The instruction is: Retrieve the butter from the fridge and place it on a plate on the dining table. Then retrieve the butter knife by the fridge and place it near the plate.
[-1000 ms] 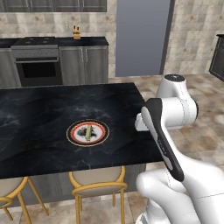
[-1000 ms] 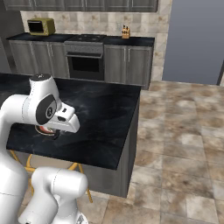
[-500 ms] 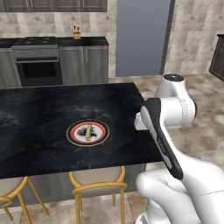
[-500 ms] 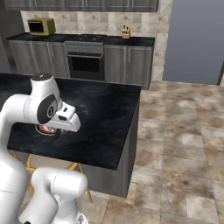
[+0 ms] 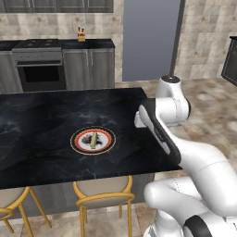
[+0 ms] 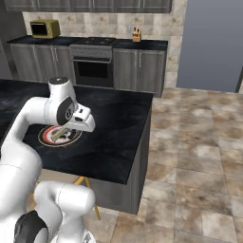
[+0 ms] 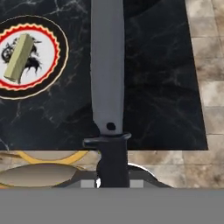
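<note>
gripper: I have the gripper [image 7: 113, 181] clamped on the butter knife [image 7: 107, 70] by its dark handle, grey blade running toward 12 o'clock in the hand view
butter knife: I see it held above the surface [image 5: 41, 115], over the black marble near its edge
plate [image 5: 93, 140]: flat on the surface, at about 10 o'clock from the blade in the hand view, apart from the knife
butter [image 5: 94, 139]: I see it lying on the plate's white centre, tilted
stools [image 5: 102, 196]: tucked under the near edge of the surface
</note>
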